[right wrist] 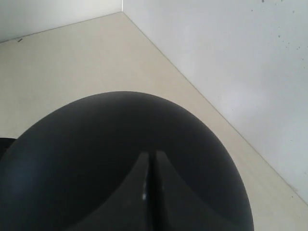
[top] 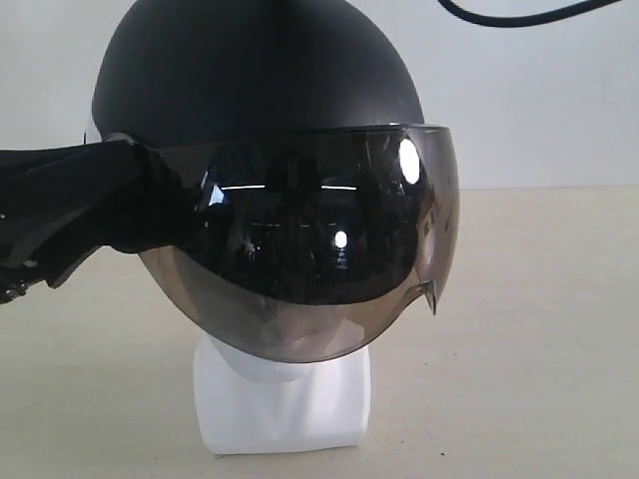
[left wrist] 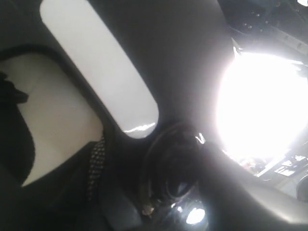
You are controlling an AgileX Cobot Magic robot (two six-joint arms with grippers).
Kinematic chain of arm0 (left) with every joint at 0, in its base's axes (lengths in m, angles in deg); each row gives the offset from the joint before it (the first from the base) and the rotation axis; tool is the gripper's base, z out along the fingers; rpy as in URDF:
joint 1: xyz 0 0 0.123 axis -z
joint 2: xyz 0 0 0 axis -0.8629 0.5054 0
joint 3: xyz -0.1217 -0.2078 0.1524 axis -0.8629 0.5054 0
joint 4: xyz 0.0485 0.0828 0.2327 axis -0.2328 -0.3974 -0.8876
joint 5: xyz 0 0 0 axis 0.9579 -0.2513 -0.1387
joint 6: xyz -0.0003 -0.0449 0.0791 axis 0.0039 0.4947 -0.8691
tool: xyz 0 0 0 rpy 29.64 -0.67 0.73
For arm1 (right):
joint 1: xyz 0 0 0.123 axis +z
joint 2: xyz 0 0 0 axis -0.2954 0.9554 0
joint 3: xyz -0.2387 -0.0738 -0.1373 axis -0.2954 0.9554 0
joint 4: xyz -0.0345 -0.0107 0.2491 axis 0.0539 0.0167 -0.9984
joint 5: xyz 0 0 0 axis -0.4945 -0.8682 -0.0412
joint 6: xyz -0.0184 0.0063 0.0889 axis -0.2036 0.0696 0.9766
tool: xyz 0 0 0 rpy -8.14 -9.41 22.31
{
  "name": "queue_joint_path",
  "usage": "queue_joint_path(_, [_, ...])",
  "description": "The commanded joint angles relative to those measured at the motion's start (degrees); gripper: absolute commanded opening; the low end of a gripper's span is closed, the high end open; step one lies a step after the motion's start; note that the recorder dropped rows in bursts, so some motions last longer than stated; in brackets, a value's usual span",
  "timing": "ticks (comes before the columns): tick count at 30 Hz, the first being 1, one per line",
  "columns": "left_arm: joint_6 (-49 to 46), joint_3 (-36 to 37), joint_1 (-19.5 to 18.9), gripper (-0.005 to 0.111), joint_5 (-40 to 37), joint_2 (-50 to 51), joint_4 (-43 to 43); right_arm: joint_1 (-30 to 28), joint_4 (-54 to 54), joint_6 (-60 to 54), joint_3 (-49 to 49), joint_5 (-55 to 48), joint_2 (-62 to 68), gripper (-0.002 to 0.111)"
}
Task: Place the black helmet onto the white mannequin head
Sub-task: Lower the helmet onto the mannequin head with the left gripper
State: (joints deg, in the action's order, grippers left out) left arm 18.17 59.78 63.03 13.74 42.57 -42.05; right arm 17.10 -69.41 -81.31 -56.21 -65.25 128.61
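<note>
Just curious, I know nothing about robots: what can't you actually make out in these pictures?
- Exterior view: the face of the white mannequin head, behind the tinted visor of the black helmet; only neck and base show.
- Exterior view: whether the left gripper at the helmet's side is open or shut; dark against dark.
- Left wrist view: nearly everything; blur and white glare.
- Right wrist view: the head, covered by the helmet's dome.

helmet [top: 260, 90] on mannequin head [top: 285, 409], left hand [top: 130, 195] seemingly alongside
</note>
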Motion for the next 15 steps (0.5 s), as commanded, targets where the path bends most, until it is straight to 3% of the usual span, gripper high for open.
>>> queue_joint_path(1, [-3.44,0.69,-1.04,0.004,-11.43,-0.44,-3.31,0.21,0.18,0.29,0.48,-4.78,0.53,0.000])
queue_joint_path(8, [-3.32,0.69,-1.04,0.009,-14.93,-0.44,-8.11,0.21,-0.28,0.93,0.59,-6.45,1.77,0.000])
queue_joint_path(15, [0.09,0.69,-1.04,0.049,-27.24,-0.44,-16.95,1.71,-0.19,0.93,0.59,-6.73,3.57,0.000])
